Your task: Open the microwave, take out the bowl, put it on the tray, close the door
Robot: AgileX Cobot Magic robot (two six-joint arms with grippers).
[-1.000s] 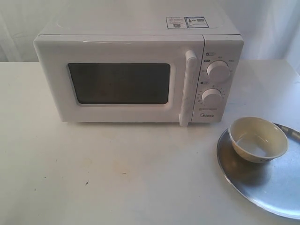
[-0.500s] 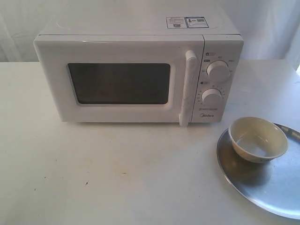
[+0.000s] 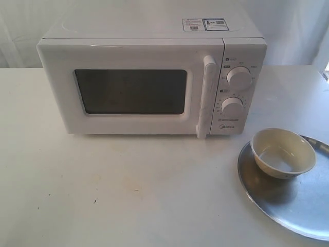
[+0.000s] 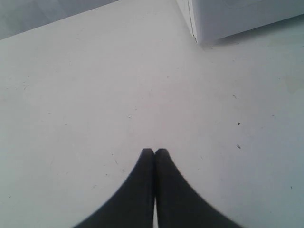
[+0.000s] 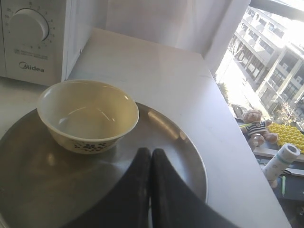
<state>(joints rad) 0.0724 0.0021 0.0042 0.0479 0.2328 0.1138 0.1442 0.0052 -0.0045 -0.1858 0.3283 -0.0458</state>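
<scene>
Judging by the layout, the task looks finished. The microwave stands on the white table with the door flush against the body and its handle upright. The bowl sits upright and empty on the tray, toward the tray's edge nearest the microwave. Nothing appears left to do. Neither arm shows in the exterior view. The right gripper has its jaws pressed together and holds nothing; it is poised over the tray, with the bowl just beyond the fingertips and apart from them. The left gripper also has its jaws together and is empty. It hangs over bare table with a corner of the microwave ahead, and no bowl or tray in its view.
</scene>
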